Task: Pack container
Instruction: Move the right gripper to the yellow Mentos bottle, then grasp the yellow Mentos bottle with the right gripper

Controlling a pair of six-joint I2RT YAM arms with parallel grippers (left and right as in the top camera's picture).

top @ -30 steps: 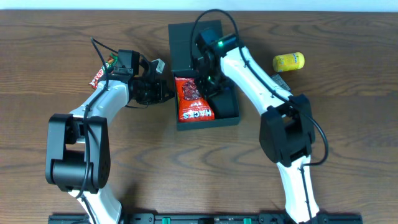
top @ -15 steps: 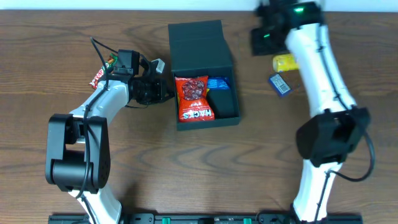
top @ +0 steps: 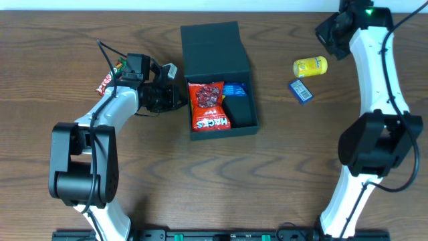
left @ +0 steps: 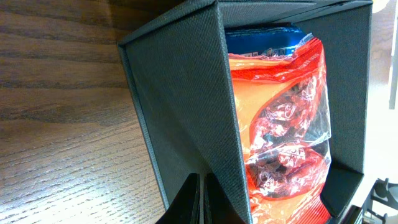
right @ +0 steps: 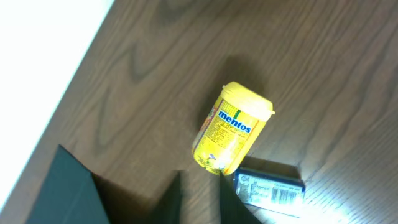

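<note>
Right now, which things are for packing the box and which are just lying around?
In the job: container, red snack packet and blue packet inside it.
Lying loose, maybe next in: yellow Mentos tub, small blue pack, red wrapper at far left.

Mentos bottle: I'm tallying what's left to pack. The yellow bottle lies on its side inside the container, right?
Not inside. The yellow Mentos bottle lies on its side on the table, to the right of the container, next to a small blue packet. The overhead view shows it.
</note>
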